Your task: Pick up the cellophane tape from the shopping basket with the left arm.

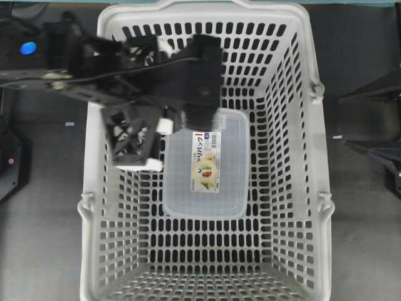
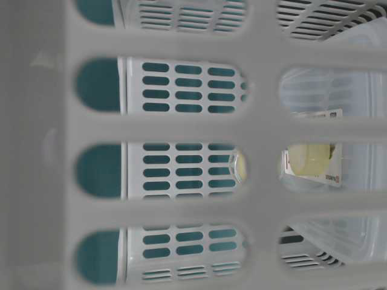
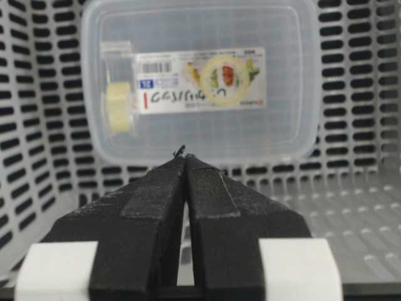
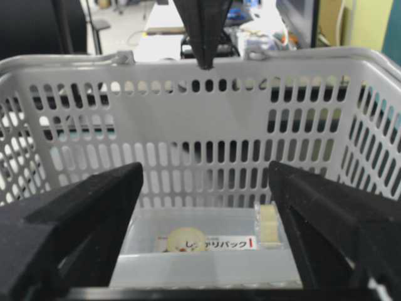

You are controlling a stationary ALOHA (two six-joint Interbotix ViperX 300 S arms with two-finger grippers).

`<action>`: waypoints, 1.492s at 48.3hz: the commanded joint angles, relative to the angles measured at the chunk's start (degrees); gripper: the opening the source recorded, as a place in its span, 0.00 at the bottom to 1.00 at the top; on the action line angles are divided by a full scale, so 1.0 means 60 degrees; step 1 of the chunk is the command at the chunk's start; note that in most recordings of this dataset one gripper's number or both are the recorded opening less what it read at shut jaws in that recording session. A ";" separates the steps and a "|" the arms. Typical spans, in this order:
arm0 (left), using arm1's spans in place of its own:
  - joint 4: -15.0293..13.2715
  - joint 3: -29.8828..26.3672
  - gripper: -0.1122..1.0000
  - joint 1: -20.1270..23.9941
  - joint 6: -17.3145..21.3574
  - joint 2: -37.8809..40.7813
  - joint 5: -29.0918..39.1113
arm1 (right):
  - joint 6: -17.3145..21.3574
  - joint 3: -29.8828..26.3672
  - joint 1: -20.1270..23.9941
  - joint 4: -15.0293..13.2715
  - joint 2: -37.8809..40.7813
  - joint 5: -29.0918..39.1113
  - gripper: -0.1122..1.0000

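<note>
The cellophane tape (image 3: 119, 108) is a small pale-yellow roll at the left end of the clear lidded container (image 3: 200, 50). It also shows in the right wrist view (image 4: 269, 227) and the table-level view (image 2: 307, 158). I cannot tell whether it lies on the lid or inside. In the overhead view my left arm hides it. Both lie in the light-grey shopping basket (image 1: 207, 9). My left gripper (image 3: 186, 157) is shut and empty. It hangs inside the basket (image 1: 156, 145), short of the container's near edge. My right gripper (image 4: 205, 169) is open and empty outside the basket.
The clear container (image 1: 232, 157) with its printed label covers the middle of the basket floor. Slotted basket walls (image 3: 37, 125) stand close on the left of my left gripper. The right arm (image 1: 376, 125) is held above the dark table beyond the basket's right wall.
</note>
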 commanded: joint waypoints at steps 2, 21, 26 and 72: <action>0.0029 -0.1436 0.10 0.0044 0.0044 0.0542 0.0850 | 0.0015 -0.0234 0.0000 0.0044 0.0044 -0.0029 0.80; 0.0029 -0.2725 0.39 -0.0059 -0.0117 0.1641 0.1846 | 0.0015 -0.0205 0.0044 0.0029 -0.0117 -0.0059 0.80; 0.0029 -0.2695 0.68 -0.0322 -0.0103 0.1860 0.1846 | 0.0000 -0.0205 0.0029 0.0029 -0.0205 -0.0059 0.80; 0.0029 0.1011 0.91 -0.0703 -0.0732 0.2461 -0.2358 | 0.0000 -0.0146 -0.0015 0.0029 -0.0308 -0.0029 0.80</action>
